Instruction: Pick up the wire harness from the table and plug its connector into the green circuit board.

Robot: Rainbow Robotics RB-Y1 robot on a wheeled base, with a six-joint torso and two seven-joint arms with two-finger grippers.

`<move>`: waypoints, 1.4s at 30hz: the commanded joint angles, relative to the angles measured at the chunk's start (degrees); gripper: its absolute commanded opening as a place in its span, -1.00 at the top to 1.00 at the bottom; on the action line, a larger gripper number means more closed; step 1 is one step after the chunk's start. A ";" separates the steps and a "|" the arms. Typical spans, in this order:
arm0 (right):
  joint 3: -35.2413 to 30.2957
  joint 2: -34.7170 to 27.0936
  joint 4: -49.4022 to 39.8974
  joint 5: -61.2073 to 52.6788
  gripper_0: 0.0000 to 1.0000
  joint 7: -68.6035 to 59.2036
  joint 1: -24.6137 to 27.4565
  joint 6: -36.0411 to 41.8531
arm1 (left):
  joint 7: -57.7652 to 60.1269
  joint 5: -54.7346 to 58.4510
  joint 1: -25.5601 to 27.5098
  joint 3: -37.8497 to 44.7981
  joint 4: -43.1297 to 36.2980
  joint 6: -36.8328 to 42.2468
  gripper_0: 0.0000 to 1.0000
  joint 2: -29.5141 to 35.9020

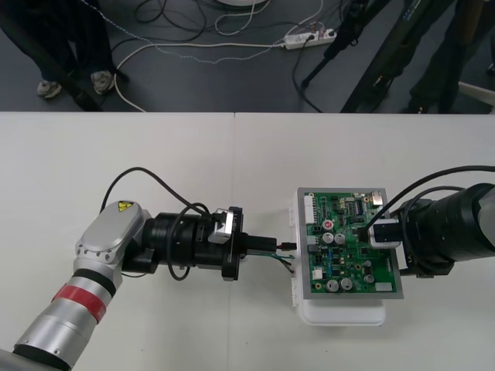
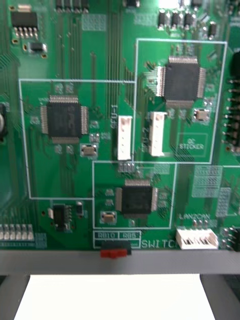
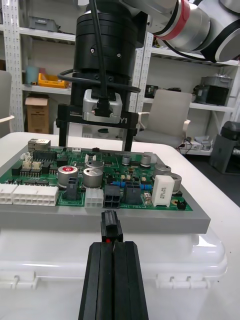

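Plug (image 3: 111,229) of the wire harness (image 1: 283,255) is what I look at first: it is a small black block, and it sticks out straight from the tips of the left gripper (image 3: 114,245). Its long axis lies level and in one line with the fingers, running along the bench (image 1: 155,154) from the left edge toward the right edge. The free end of the plug points at the left side of the green circuit board (image 1: 348,255). On the left wrist view it stands right in front of a black connector (image 3: 111,196) at the board's edge. I cannot tell if it already touches the grey frame there. I see a small red spot where the plug meets the fingertips. In the front view thin wires (image 1: 283,263), green and dark, show just beside the fingers, between them and the board. The left gripper is closed tight, its two black fingers pressed together with the plug clamped at their tips. The board sits on its white base (image 1: 340,313) in the right half of the bench, somewhat nearer the near edge. The right gripper (image 3: 96,146) is just beyond the right edge of the board, its fingers (image 3: 62,127) spread wide, with nothing between them.
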 commanded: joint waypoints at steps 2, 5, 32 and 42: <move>1.07 0.81 -1.33 1.02 -1.00 2.60 -1.49 0.44 | -3.63 1.50 -2.50 -2.01 -0.49 1.82 1.00 -1.64; 1.07 1.16 -1.33 1.28 -1.00 2.51 -1.49 0.44 | -3.63 1.67 -2.59 -2.28 -0.49 2.08 1.00 -1.64; 1.16 2.74 -1.33 1.19 -1.00 2.34 -1.49 0.44 | -3.71 2.03 -2.86 -4.12 -0.49 3.75 1.00 -2.17; 1.16 2.92 -1.33 1.11 -1.00 2.51 -1.32 0.44 | -3.71 2.03 -2.94 -4.56 -0.49 3.93 1.00 -2.17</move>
